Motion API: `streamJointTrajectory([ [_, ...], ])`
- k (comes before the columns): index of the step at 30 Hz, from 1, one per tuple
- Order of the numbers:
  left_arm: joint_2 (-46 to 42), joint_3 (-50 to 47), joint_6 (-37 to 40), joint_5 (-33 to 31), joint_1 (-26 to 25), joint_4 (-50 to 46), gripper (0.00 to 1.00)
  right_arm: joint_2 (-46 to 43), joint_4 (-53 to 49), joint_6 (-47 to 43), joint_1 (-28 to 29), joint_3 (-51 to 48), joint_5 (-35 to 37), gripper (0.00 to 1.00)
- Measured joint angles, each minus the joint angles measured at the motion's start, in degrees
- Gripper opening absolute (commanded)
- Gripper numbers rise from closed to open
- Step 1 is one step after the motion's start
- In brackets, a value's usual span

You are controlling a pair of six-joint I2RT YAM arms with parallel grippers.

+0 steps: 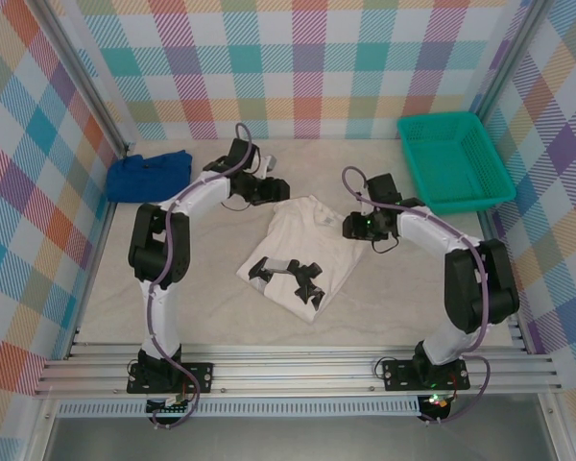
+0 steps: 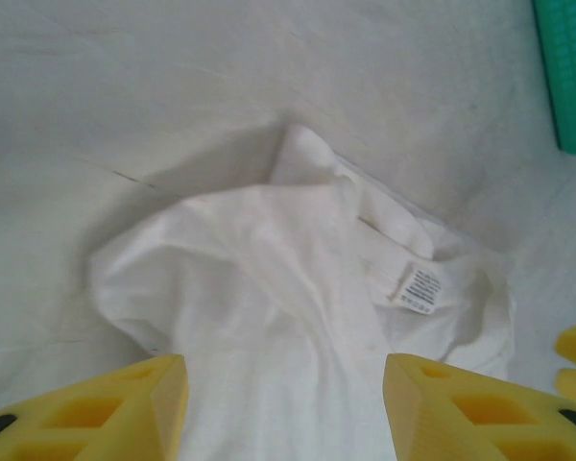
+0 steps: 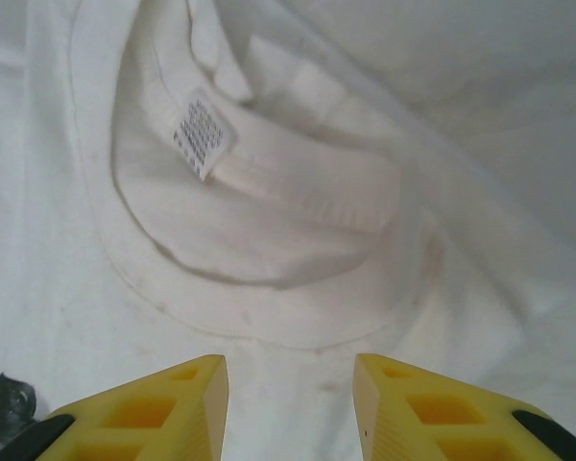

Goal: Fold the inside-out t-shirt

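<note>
Yellow fingers of left hand: spread, empty; inside-out t-shirt just ahead, lying on counter between both hands. Right hand: spread above collar, gripping nothing. Recommended: pinch both shoulder corners level before folding.

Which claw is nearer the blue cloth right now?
Left. The left claw hovers at the upper-left edge of the t-shirt, right of the blue cloth. The right claw is over the shirt's right side, farther from the cloth.
</note>
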Motion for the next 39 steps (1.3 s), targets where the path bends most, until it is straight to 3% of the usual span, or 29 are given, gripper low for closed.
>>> streamJointTrajectory([
  [6,3.1,-0.4,0.6,0.2,-2.7,-3.0,0.51,6.7,-0.7,1.9,-0.8,0.5,0.3,0.38],
  [11,3.3,-7.3,-0.1,2.0,-2.6,-1.2,0.48,11.8,-2.4,1.1,-2.1,4.4,0.3,0.37],
  [18,-5.2,-22.7,-4.0,7.3,-2.9,7.1,0.49,17.3,-2.7,-4.3,-1.0,12.8,-1.9,0.37],
  [22,-9.5,-26.8,-5.7,5.8,-3.0,7.7,0.54,17.6,-2.6,-7.1,0.2,16.2,-2.3,0.42],
  [29,-14.3,-26.0,-8.0,-2.4,0.9,11.1,0.64,13.0,-2.4,-9.6,-0.3,16.4,-0.1,0.58],
  [39,-4.8,-15.0,-7.8,-4.3,2.6,7.4,0.69,13.9,-4.2,-7.6,-6.2,17.4,1.4,0.67],
])
